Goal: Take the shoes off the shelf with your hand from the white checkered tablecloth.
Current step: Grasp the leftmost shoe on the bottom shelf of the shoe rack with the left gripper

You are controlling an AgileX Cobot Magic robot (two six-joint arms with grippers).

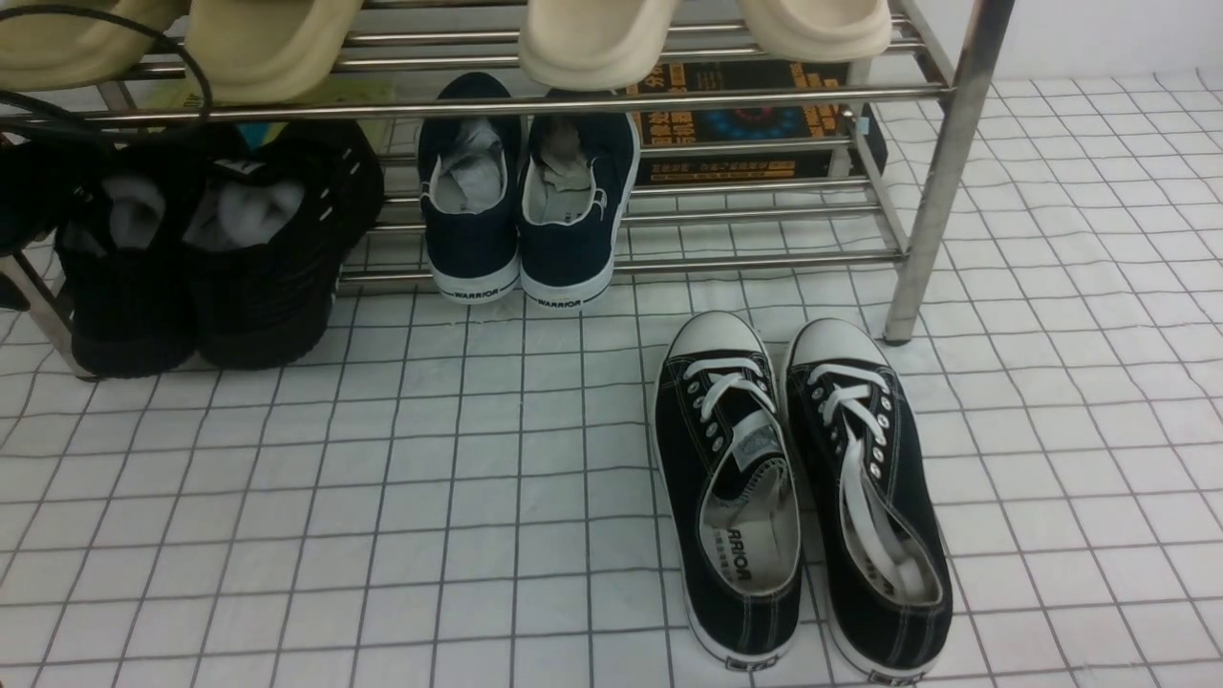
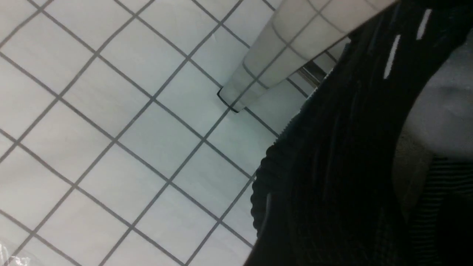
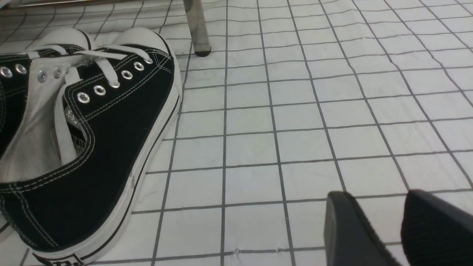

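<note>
The black knit shoes (image 1: 210,268) stand side by side at the left of the front view, at the front edge of the shelf's (image 1: 941,182) lower tier, heels toward the white checkered tablecloth (image 1: 382,497). The left end effector (image 1: 33,196) is a dark shape at the frame's left edge beside the leftmost shoe, and I cannot tell whether it is spread or pinching. The right end effector (image 3: 375,201), at the lower right of its wrist view, is spread above the cloth with nothing between its fingers.

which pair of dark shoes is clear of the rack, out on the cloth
The black canvas pair with white laces and toe caps, lying before the rack's right leg. The navy pair and all-black pair are at the lower bars.
</note>
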